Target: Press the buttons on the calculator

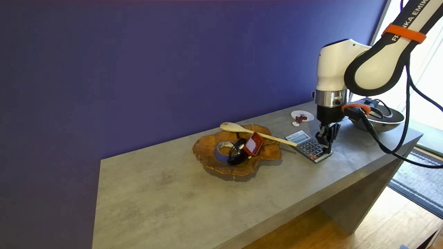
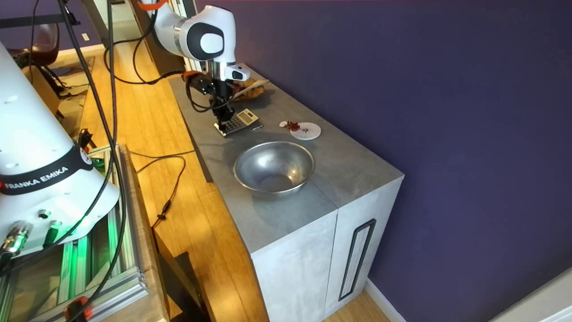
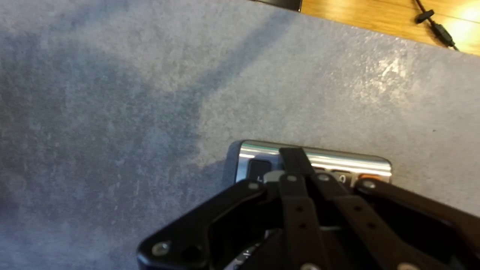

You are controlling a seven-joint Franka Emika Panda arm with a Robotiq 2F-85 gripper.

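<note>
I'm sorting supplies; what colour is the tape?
The tape is blue outside; best in an exterior view.

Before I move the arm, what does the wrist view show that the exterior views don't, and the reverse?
Only the wrist view: a readable marking, seemingly a 0, on a dark key.
Only the exterior views: the display, wooden spoon, metal bowl and white dish.
Both: the jaws at one end of the calculator, the grey tabletop and wooden floor. No view settles whether the jaws touch a key.
</note>
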